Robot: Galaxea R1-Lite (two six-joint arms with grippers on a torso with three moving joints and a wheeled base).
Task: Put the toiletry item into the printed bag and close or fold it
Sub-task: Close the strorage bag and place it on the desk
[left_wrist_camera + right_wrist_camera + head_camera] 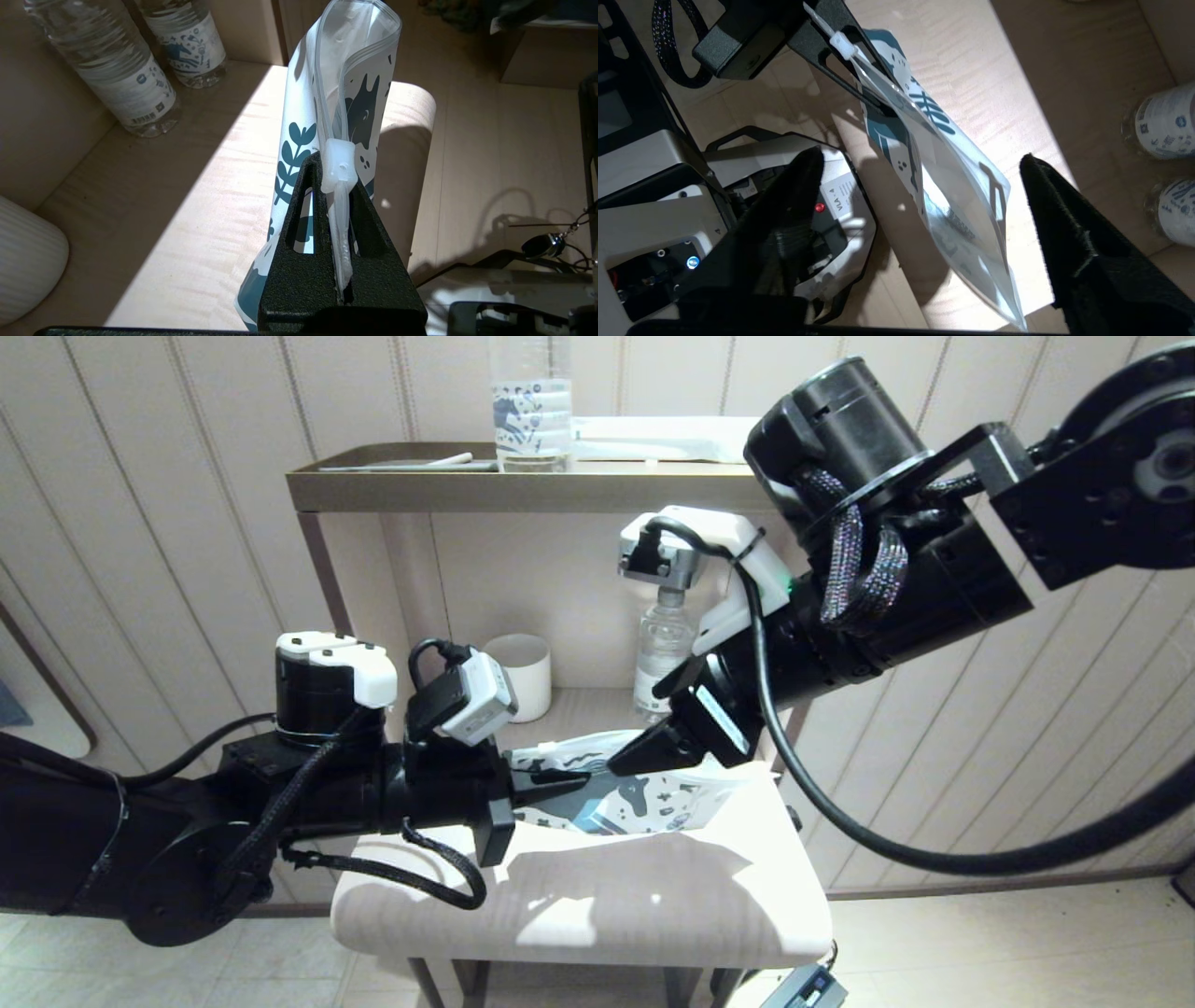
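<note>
The printed bag [653, 798] is held up over the pale stool top [597, 896], with one lower corner near it. My left gripper [569, 782] is shut on the bag's zip edge [299, 140], right beside the white slider [338, 161]. The mouth beyond the slider gapes a little. My right gripper [653, 751] hangs open over the bag [952, 186], one finger on each side [920, 156], touching nothing. A small pale shape with dark print shows through the bag wall [959, 221]; I cannot tell what it is. A slim white stick [451, 459] lies on the top shelf.
Two water bottles [117, 70] [191, 37] and a white ribbed cup [523, 672] stand at the back of the lower shelf. On the top shelf [392, 490] are a clear printed bottle [530, 401] and a long white packet [663, 439]. The robot's base [654, 186] lies below the stool edge.
</note>
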